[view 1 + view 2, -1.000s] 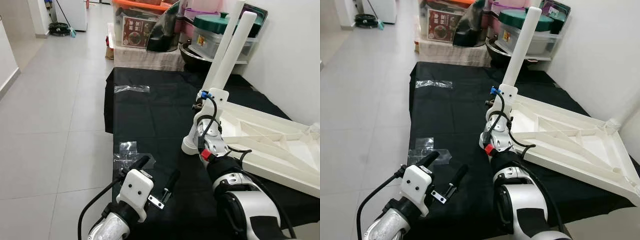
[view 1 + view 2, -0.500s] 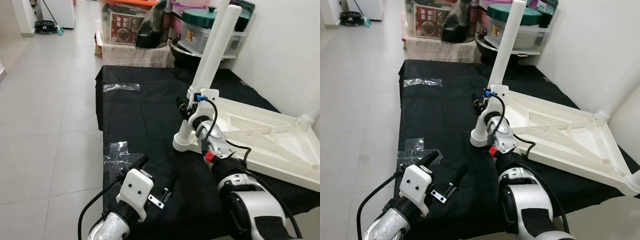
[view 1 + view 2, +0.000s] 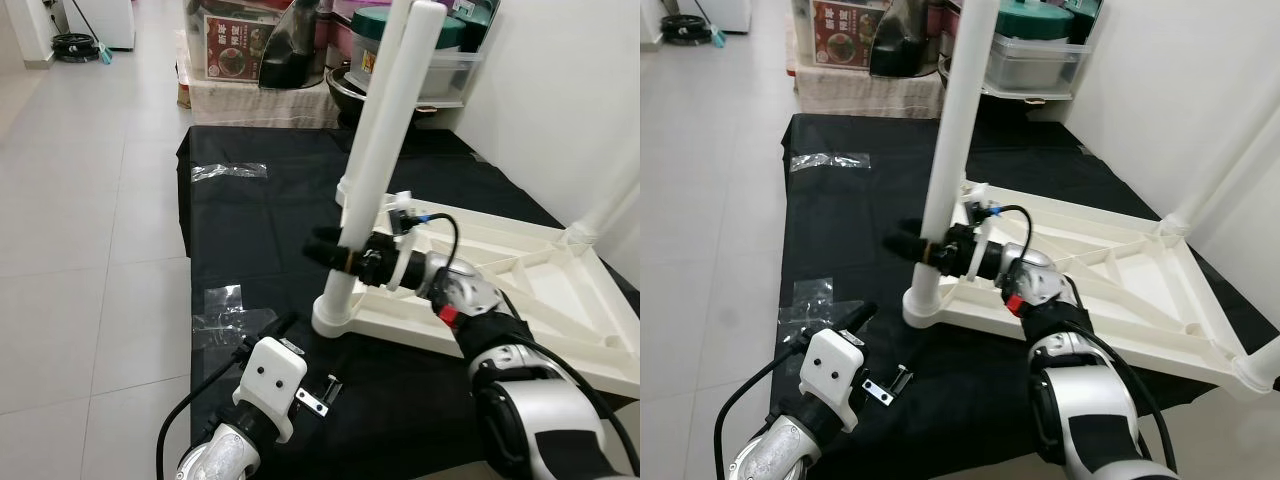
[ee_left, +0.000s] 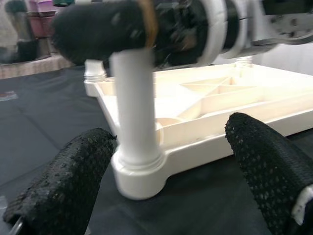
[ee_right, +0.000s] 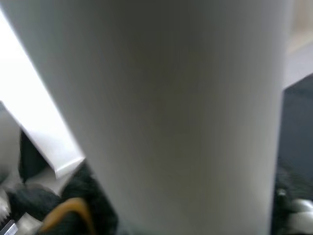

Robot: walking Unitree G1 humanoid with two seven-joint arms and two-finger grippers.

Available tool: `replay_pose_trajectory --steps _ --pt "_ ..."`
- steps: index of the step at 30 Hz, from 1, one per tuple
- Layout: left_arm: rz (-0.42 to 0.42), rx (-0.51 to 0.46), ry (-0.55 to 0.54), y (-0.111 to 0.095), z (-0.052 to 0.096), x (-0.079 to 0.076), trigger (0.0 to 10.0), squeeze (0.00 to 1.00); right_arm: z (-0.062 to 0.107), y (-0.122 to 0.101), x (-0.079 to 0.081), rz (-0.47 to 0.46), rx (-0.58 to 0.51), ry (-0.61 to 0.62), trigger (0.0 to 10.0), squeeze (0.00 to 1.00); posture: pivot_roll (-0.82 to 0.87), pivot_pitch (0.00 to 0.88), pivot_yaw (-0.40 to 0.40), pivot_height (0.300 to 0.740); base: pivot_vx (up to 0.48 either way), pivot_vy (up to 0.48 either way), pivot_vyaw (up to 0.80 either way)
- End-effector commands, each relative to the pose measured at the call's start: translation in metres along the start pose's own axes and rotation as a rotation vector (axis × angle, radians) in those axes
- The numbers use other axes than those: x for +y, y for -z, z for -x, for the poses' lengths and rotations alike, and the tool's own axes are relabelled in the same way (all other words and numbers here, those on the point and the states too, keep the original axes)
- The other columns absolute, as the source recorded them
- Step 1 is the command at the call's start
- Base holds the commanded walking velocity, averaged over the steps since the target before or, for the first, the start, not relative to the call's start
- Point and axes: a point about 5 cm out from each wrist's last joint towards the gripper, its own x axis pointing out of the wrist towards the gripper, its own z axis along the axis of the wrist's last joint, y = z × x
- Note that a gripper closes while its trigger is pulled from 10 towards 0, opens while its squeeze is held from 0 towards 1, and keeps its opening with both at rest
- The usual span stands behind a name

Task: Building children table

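Note:
The white children's table top lies upside down on a black cloth. A white table leg stands in its near corner socket. My right gripper reaches across from the right and is shut on that leg, a little above the socket. In the right wrist view the leg is pressed close to the camera. My left gripper is low at the front left, open, its fingers wide apart and short of the leg base. Another leg stands at the far right corner.
A small metal bracket is fixed to my left gripper. Clear plastic bags lie on the cloth's left side. Boxes, pots and containers crowd the back. A white wall runs along the right; bare tiled floor spreads to the left.
The camera has swung, so the scene shifted. My right gripper turned sideways and closed around the leg above its socket. The left gripper has hardly moved.

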Motion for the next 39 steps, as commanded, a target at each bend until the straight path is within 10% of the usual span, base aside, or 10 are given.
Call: replay_pose_trajectory --steps 1,12,17,18,22,29,30,33,34,39 --pt "0.002 0.021 0.008 0.004 0.001 -0.002 10.0 0.0 -0.011 0.013 0.001 0.019 0.099 0.02 0.0 0.0 0.13 0.03 -0.144 0.74 0.0 0.0 0.0" --pt "0.002 0.023 0.011 0.005 0.002 -0.003 10.0 0.0 0.012 -0.013 -0.041 0.062 -0.089 0.89 0.0 0.0 0.11 0.018 -0.137 0.74 0.0 0.0 0.0" --pt "0.003 0.023 0.014 0.005 0.002 -0.003 10.0 0.0 0.023 -0.01 -0.046 0.081 -0.077 1.081 0.0 0.0 0.11 0.016 -0.133 0.74 0.0 0.0 0.0" --pt "0.0 0.025 0.017 0.005 0.001 -0.003 10.0 0.0 0.033 -0.002 -0.048 0.06 -0.081 1.308 0.0 0.0 0.11 0.019 -0.135 0.74 0.0 0.0 0.0" --pt "-0.001 0.025 0.018 0.005 0.001 -0.002 10.0 0.0 0.035 0.005 -0.044 0.015 -0.127 1.546 0.0 0.0 0.11 0.023 -0.134 0.74 0.0 0.0 0.0" --pt "-0.003 0.023 0.017 0.005 0.001 -0.002 10.0 0.0 0.028 0.006 -0.036 -0.006 -0.194 1.676 0.0 0.0 0.11 0.026 -0.134 0.74 0.0 0.0 0.0" --pt "-0.003 0.022 0.016 0.005 0.001 -0.002 10.0 0.0 0.025 0.003 -0.034 0.022 -0.209 1.664 10.0 0.0 0.11 0.026 -0.131 0.74 0.0 0.0 0.0" --pt "-0.002 0.023 0.016 0.005 0.001 -0.002 10.0 0.0 0.014 -0.003 -0.031 0.018 -0.283 1.58 10.0 0.0 0.11 0.026 -0.133 0.74 0.0 0.0 0.0" --pt "-0.002 0.022 0.017 0.005 0.001 -0.002 10.0 0.0 0.01 -0.007 -0.03 0.051 -0.305 1.519 10.0 1.0 0.1 0.028 -0.133 0.74 0.0 0.0 0.0" --pt "0.0 0.023 0.018 0.004 0.0 -0.002 10.0 0.0 0.017 -0.004 -0.033 0.105 -0.282 1.453 10.0 0.97 0.11 0.029 -0.133 0.74 0.0 0.0 0.0"
